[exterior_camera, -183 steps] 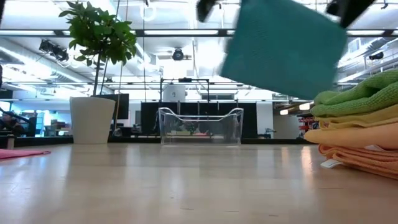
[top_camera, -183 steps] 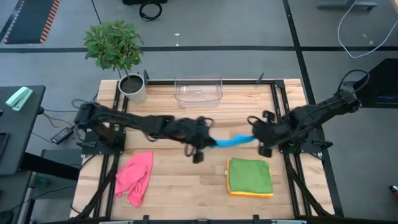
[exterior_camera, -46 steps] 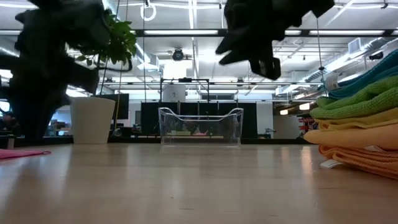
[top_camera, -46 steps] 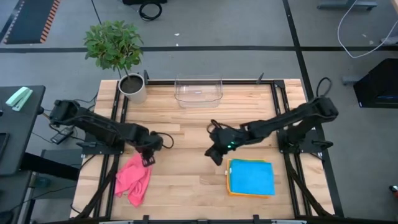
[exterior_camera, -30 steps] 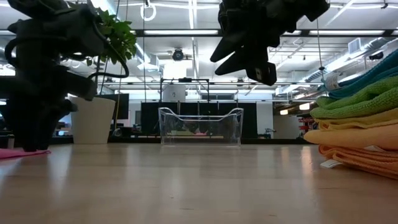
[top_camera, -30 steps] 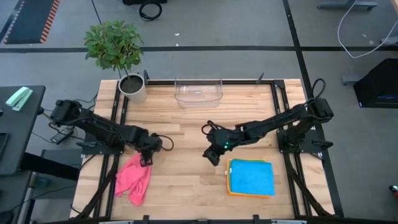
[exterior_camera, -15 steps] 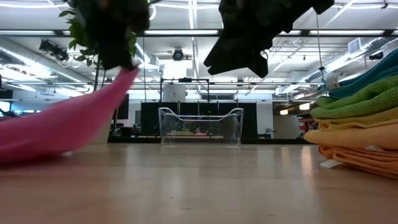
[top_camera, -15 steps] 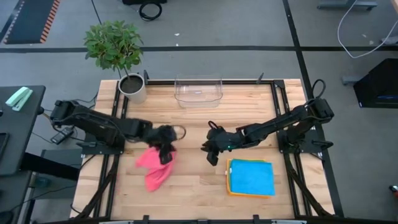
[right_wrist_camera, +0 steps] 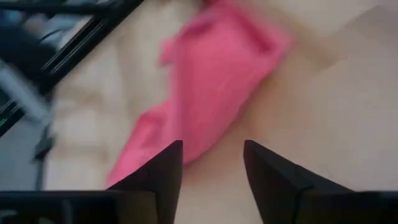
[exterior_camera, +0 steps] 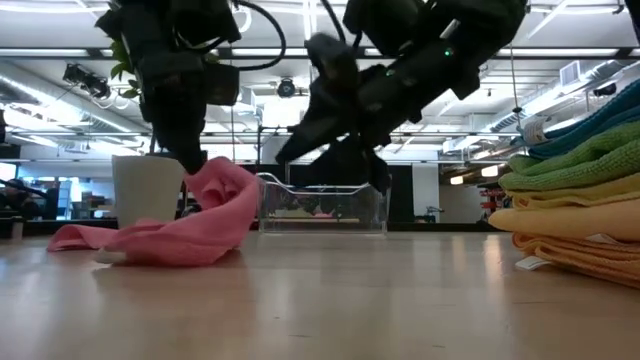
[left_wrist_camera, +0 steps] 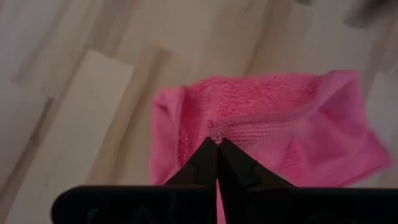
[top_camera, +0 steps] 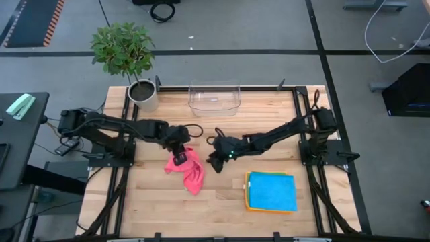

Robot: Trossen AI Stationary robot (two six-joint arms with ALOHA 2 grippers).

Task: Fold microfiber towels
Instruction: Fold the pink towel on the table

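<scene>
Pink towel (top_camera: 189,169) lies crumpled near the middle of the wooden table (top_camera: 215,202), one edge lifted off the boards and the rest trailing down onto them. At the far left corner of the table stands a potted plant (top_camera: 126,55) in a white pot. The left gripper (top_camera: 178,156) sits at the upper edge of the pink cloth, its fingers pressed together on a pinch of the fabric; the left wrist view shows the two dark tips meeting on the towel's hem (left_wrist_camera: 217,142), and the low view shows the cloth hanging from that grip (exterior_camera: 205,175) and draping to the tabletop. At the back edge, about centre, is a clear plastic bin (top_camera: 214,98). Just beside the pink towel, on its right, hovers the right gripper (top_camera: 215,163), its fingers (right_wrist_camera: 163,169) apart with nothing between them, pointing toward the cloth. Farther right, near the front of the table, rests a stack of folded towels (top_camera: 271,191) with a blue one on top and orange showing at its edge.
</scene>
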